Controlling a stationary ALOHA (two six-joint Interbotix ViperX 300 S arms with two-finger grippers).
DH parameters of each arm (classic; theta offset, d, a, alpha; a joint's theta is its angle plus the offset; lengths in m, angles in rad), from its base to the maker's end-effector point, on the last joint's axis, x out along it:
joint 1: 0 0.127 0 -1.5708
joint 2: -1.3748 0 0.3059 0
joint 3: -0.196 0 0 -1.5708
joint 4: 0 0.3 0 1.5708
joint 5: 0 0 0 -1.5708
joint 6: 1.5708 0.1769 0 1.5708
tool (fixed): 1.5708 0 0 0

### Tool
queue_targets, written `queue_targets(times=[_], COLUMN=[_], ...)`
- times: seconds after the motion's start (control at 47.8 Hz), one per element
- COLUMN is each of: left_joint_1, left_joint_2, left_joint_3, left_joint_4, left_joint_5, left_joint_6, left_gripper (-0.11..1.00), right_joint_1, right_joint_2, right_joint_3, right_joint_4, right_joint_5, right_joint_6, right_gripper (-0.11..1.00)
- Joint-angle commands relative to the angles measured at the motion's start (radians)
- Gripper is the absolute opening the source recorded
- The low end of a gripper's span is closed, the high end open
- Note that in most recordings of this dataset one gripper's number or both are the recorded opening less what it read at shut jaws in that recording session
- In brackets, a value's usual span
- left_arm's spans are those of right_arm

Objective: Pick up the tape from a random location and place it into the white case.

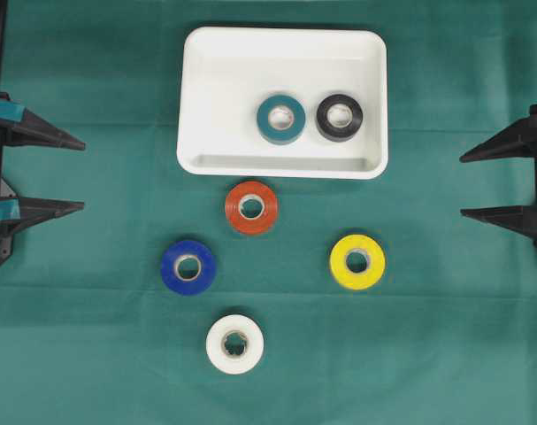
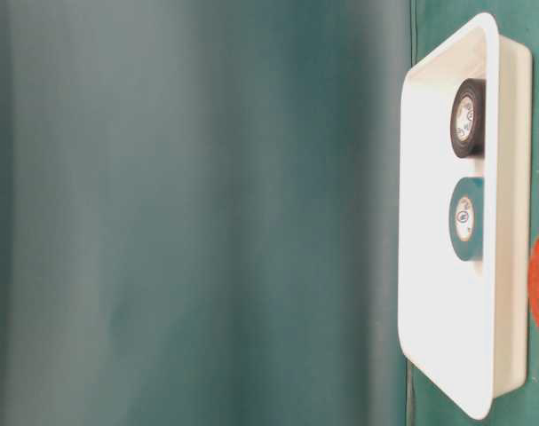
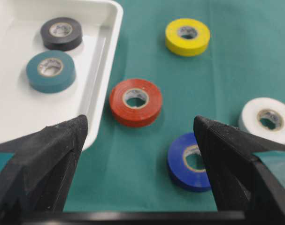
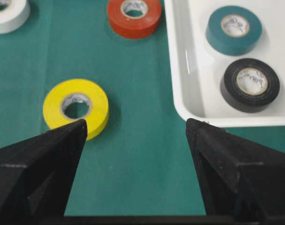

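Two tapes lay in the white case (image 1: 206, 97), four waited on the desk (image 1: 445, 354).
The teal tape (image 1: 280, 118) and black tape (image 1: 339, 117) were inside; red (image 1: 251, 207), blue (image 1: 187, 266), yellow (image 1: 356, 261) and white tape (image 1: 234, 343) lay outside. Left tool (image 1: 80, 174) and right tool (image 1: 463, 185) were spread, holding nothing.

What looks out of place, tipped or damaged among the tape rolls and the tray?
Nothing stands out. The teal roll and black roll lie flat in the shallow white plastic tray; the red, blue, yellow and white rolls lie flat, apart, on the green cloth.
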Motion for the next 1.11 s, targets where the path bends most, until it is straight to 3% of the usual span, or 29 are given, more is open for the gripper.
queue_targets(times=[0.0, 0.335, 0.649, 0.837, 1.088], left_joint_1=[0.000, -0.014, -0.166, -0.267, -0.313], left_joint_2=[0.009, 0.009, 0.009, 0.009, 0.011], left_joint_3=[-0.009, -0.011, -0.014, -0.014, -0.015], left_joint_4=[0.000, -0.002, -0.012, -0.012, -0.012], left_joint_5=[-0.006, -0.006, -0.009, -0.009, -0.011], left_joint_6=[0.000, 0.000, -0.005, -0.040, -0.055], left_gripper=[0.91, 0.91, 0.91, 0.91, 0.91], right_joint_1=[0.002, 0.002, 0.002, 0.002, 0.002], right_joint_2=[-0.005, -0.005, -0.005, -0.005, -0.005], right_joint_3=[-0.014, -0.015, -0.018, -0.025, -0.032], right_joint_4=[0.002, 0.002, 0.002, 0.002, 0.002], right_joint_5=[-0.011, -0.009, -0.011, -0.012, -0.011], right_joint_6=[0.000, 0.002, 0.000, 0.002, 0.002], right_gripper=[0.80, 0.80, 0.80, 0.80, 0.80])
